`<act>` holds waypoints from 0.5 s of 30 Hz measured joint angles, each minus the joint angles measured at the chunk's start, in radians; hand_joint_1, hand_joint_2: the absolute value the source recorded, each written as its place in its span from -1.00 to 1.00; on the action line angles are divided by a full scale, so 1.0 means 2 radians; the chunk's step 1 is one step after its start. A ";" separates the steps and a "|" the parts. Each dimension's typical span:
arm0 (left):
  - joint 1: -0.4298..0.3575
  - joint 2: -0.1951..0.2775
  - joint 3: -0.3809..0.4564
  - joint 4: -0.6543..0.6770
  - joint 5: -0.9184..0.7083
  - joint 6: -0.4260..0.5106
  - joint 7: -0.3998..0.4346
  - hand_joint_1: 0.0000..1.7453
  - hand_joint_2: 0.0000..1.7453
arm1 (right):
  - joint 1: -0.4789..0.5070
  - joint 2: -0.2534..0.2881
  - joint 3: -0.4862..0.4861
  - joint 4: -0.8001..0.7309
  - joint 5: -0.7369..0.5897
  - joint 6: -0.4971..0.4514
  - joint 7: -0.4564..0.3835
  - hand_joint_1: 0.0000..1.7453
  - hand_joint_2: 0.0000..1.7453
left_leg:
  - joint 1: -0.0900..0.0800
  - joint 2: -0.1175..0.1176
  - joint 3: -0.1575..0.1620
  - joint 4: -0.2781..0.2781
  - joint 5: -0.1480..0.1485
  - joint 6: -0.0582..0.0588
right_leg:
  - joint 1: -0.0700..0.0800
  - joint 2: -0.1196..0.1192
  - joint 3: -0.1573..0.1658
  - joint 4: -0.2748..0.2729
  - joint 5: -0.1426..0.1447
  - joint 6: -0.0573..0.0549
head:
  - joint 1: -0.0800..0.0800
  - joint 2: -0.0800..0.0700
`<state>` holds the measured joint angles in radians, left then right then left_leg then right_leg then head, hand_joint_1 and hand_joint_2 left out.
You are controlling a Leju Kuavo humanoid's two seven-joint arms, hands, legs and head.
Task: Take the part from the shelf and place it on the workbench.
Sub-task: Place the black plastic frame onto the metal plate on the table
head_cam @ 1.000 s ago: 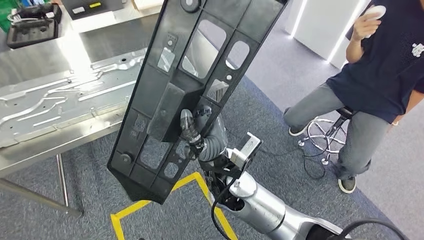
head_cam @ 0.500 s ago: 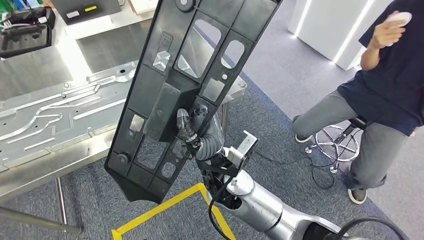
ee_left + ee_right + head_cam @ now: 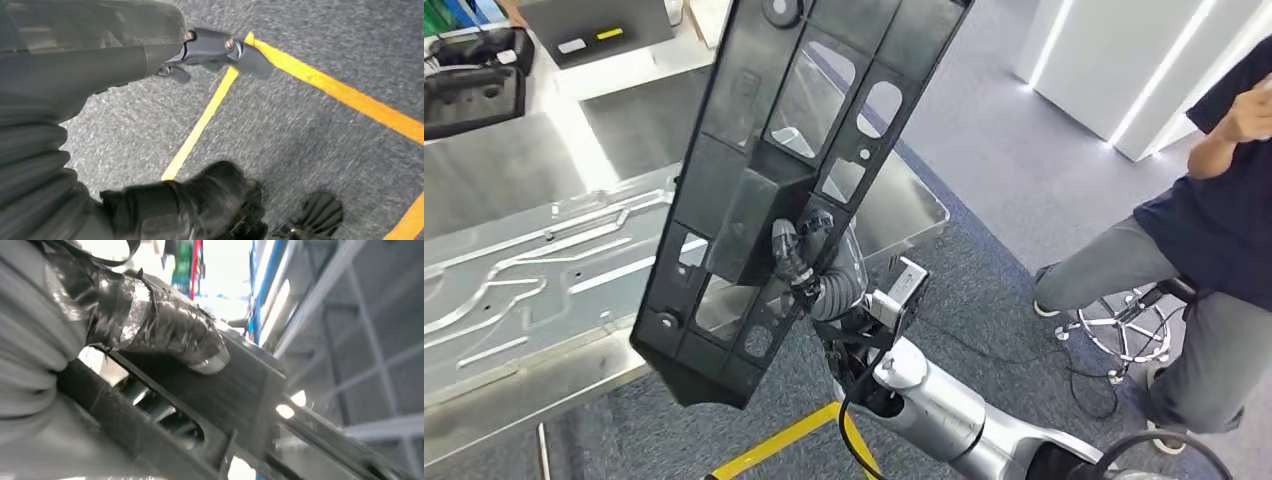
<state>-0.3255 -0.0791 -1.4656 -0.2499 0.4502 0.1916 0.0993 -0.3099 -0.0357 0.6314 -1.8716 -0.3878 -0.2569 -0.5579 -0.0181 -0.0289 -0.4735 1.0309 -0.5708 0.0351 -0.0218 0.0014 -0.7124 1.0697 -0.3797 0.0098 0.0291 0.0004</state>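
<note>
Right hand [image 3: 799, 258]: grips the long black part [image 3: 794, 170] low down, steeply tilted above the desk [image 3: 904, 205].
Left hand [image 3: 210, 50]: hanging; grip state unclear.
Risk: panel levers loose (top-heavy) or clips the desk edge.

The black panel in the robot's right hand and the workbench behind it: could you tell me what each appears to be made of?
Black panel: probably moulded plastic, matte black, judging by its ribs, cut-out windows and uniform dull surface. Workbench: looks like bare metal, likely stainless steel; it is silvery and throws bright glare. The right hand grips the panel below its middle.
</note>
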 joint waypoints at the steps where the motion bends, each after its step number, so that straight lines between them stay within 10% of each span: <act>1: -0.001 0.000 0.000 0.000 0.000 0.000 0.000 -1.00 1.00 | 0.000 0.000 0.000 0.000 0.000 0.000 0.000 1.00 1.00 | 0.001 0.002 -0.006 0.012 0.005 -0.003 | 0.000 0.000 0.003 -0.003 -0.001 -0.003 | 0.000 0.000; 4: -0.001 0.000 0.000 0.000 0.000 0.001 0.000 -1.00 1.00 | -0.001 0.002 0.000 0.000 0.001 0.001 0.000 1.00 1.00 | 0.004 0.006 -0.058 0.089 0.015 -0.012 | -0.003 0.000 0.021 -0.019 -0.006 -0.010 | 0.000 0.000; 8: 0.002 0.000 0.000 0.000 0.001 0.000 0.003 -1.00 1.00 | -0.001 0.002 0.001 0.002 0.012 -0.009 0.011 1.00 1.00 | 0.010 0.008 -0.119 0.124 -0.026 -0.020 | -0.003 0.000 0.045 -0.026 -0.021 -0.010 | 0.000 0.000; 12: 0.003 0.001 0.000 0.000 0.003 -0.003 0.011 -1.00 1.00 | -0.005 0.002 0.004 0.008 0.045 -0.041 0.048 1.00 1.00 | 0.011 0.010 -0.103 0.012 0.069 -0.015 | -0.002 0.002 0.069 -0.025 -0.039 -0.003 | 0.000 0.000; 15: 0.004 0.002 0.000 0.001 0.007 -0.005 0.017 -1.00 1.00 | -0.010 0.002 0.004 0.015 0.068 -0.062 0.071 1.00 1.00 | 0.007 0.010 -0.097 -0.008 0.088 -0.009 | -0.001 0.004 0.073 -0.024 -0.049 0.008 | 0.000 0.000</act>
<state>-0.3166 -0.0760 -1.4660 -0.2486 0.4633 0.1819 0.1333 -0.3292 -0.0323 0.6401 -1.8414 -0.2521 -0.3801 -0.4151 -0.0050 -0.0089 -0.6670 1.0156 -0.3944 0.0180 -0.0248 0.0102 -0.5664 1.0213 -0.4778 0.0252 0.0285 0.0002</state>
